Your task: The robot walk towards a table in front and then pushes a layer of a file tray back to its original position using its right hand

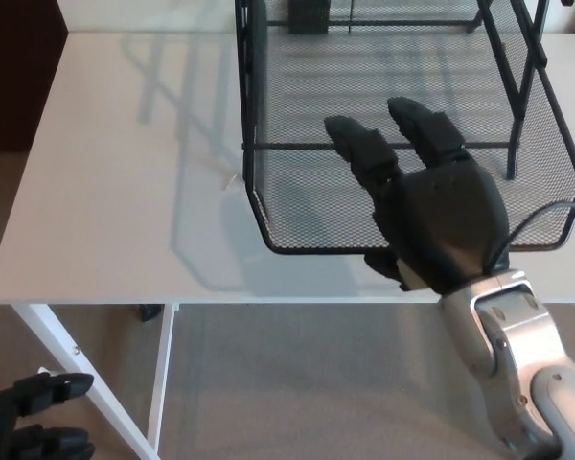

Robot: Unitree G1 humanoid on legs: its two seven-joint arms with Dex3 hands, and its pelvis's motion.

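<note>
The right hand (431, 216) reaches in from five o'clock on a silver forearm, palm down, its two thick fingers (364, 153) spread and pointing toward eleven o'clock, while the left hand (24, 431) hangs low at seven o'clock, fingers loosely curled.

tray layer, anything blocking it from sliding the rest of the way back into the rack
Nothing visible does. The right hand rests at the front edge of the mesh tray layer, and the rack frame behind it shows only open mesh along its path.
</note>
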